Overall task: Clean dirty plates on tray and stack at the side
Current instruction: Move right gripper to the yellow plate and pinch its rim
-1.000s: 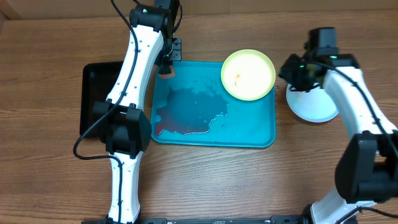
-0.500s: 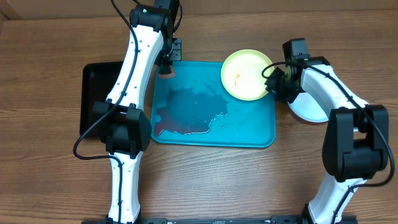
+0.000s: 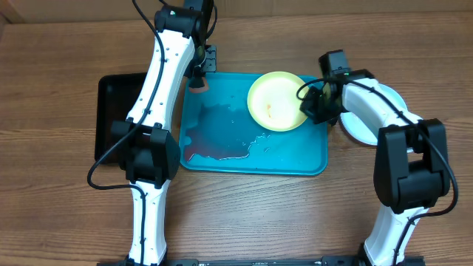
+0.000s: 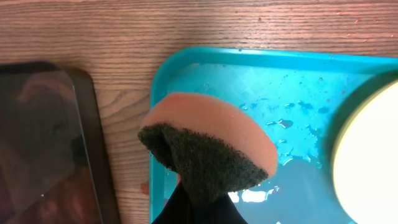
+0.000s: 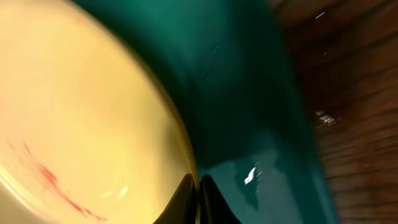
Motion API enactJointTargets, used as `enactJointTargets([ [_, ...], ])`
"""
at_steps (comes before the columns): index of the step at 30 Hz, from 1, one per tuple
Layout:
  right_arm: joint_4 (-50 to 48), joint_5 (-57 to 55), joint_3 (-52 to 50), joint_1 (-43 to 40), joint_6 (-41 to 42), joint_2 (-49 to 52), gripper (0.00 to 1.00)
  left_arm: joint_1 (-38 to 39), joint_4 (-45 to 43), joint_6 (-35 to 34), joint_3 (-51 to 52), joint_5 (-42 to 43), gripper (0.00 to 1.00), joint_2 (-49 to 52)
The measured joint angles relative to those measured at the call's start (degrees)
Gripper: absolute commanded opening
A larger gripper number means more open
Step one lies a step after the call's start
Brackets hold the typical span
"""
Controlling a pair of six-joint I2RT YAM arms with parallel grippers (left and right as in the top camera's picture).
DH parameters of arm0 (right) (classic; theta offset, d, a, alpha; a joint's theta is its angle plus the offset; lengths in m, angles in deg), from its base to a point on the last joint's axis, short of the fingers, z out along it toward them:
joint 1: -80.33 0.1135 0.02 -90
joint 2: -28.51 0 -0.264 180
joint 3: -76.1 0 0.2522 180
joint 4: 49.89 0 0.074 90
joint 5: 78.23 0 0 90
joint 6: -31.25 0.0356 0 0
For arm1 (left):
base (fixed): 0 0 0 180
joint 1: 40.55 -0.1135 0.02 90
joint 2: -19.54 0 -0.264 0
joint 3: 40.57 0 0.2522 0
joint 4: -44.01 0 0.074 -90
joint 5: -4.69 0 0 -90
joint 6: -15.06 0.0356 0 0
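A pale yellow plate [image 3: 275, 102] with a red smear [image 5: 53, 183] lies on the wet turquoise tray [image 3: 292, 159], toward its far right. My right gripper [image 3: 307, 108] is shut on the plate's right rim; the fingertips [image 5: 199, 183] pinch the edge. White plates [image 3: 364, 134] sit on the table right of the tray, partly hidden by my right arm. My left gripper [image 3: 198, 80] is shut on an orange sponge with a dark green scrub side [image 4: 211, 146], held over the tray's far left corner [image 4: 186, 68]. The plate's edge [image 4: 373, 155] shows in the left wrist view.
A black tray [image 3: 114, 118] lies on the table left of the turquoise tray, and shows in the left wrist view [image 4: 43, 143]. Reddish water [image 3: 203, 151] pools on the turquoise tray's left half. Wooden tabletop surrounds both trays.
My right gripper moved left from the white plates to the yellow plate's rim and closed on it. The yellow plate shifted left and toward the tray's middle. The left arm stayed still.
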Motion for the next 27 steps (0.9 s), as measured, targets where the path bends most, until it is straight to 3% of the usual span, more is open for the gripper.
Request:
enactJointTargets([
  [9,4.42,3.67,0.09,8.09,-5.68,0.00,0.05,1.01,-0.48,0.00,0.00,0.02,0.04,0.00],
  [13,7.32,4.42,1.53,11.61,-7.65,0.02,0.32,1.01,-0.48,0.00,0.00,0.02,0.04,0.00],
  [15,7.21,4.66,2.47,12.44,-8.59,0.02,0.38,1.01,-0.48,0.00,0.00,0.00,0.04,0.00],
  [27,0.87,4.63,3.26,12.00,-25.27,0.04,0.36,1.01,-0.68,0.00,0.00,0.02,0.04,0.00],
])
